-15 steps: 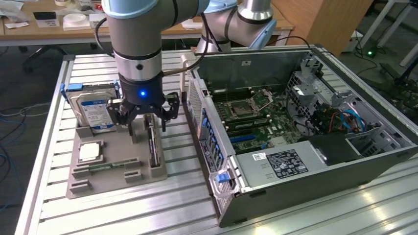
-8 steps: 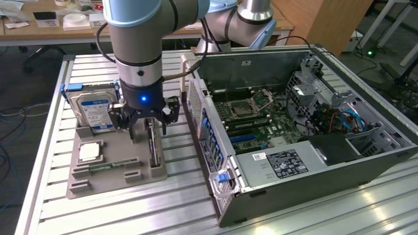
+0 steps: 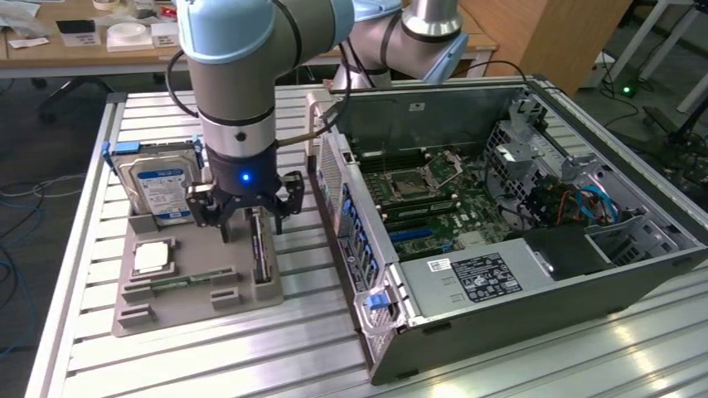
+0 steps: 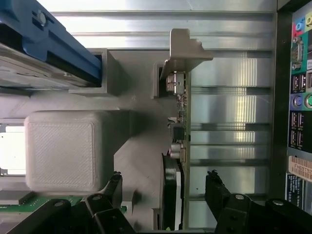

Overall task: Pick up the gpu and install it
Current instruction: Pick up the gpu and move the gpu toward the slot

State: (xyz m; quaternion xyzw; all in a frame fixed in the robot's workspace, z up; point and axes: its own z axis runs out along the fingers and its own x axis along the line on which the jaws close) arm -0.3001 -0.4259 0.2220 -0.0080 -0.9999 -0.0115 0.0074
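Hovering wide open over the gray parts holder [image 3: 177, 303], the robot arm's single hand [image 3: 245, 217] grips nothing. Its two dark fingers [image 4: 113, 187] stand on either side of the one gpu [image 3: 260, 257], apart from it. The card stands on edge in a slot of the holder, on the side nearest the computer case [image 3: 520, 282].

From the wrist, the gpu [image 4: 178, 131] is seen edge-on, with its silver end bracket [image 4: 183, 48] and the case's rear ports [image 4: 297, 97] just beyond.

The exterior view takes in one hard drive [image 3: 161, 186] upright at the holder's far end, one square silver chip [image 3: 152, 259], one green memory stick [image 3: 182, 281], and the open case's motherboard [image 3: 443, 195]. All of it rests on the ribbed metal counter [image 3: 221, 365].
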